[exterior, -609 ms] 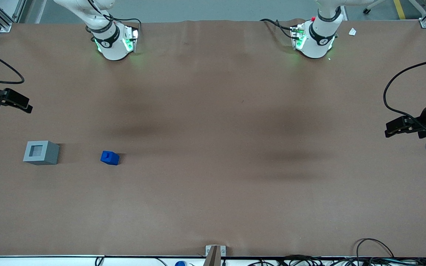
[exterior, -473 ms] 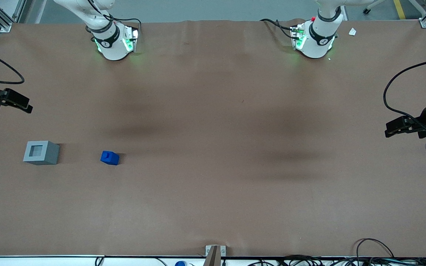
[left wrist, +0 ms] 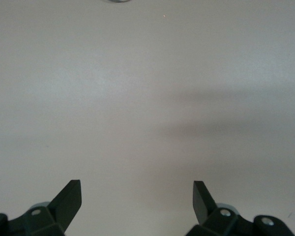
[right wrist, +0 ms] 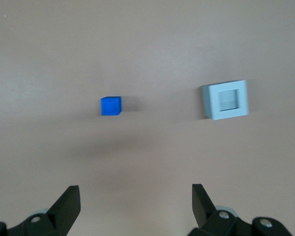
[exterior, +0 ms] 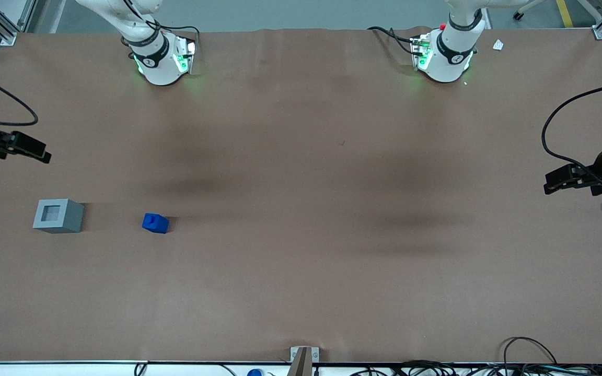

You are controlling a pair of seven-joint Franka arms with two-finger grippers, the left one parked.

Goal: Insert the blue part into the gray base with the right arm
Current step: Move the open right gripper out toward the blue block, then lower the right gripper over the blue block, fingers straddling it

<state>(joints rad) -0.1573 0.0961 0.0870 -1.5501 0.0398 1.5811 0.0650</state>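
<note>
Nothing of the insertion is done yet: the small bright blue plastic block (exterior: 155, 223) lies on the brown surface (exterior: 301, 271) at the front view's middle left, apart from the light gray cube with a square recess (exterior: 58, 215) nearer the left edge. The black claw (exterior: 33, 151), fingers spread and empty, hovers at the left edge above both. Its arm is cut off by that edge, so its height seems uncertain.
</note>
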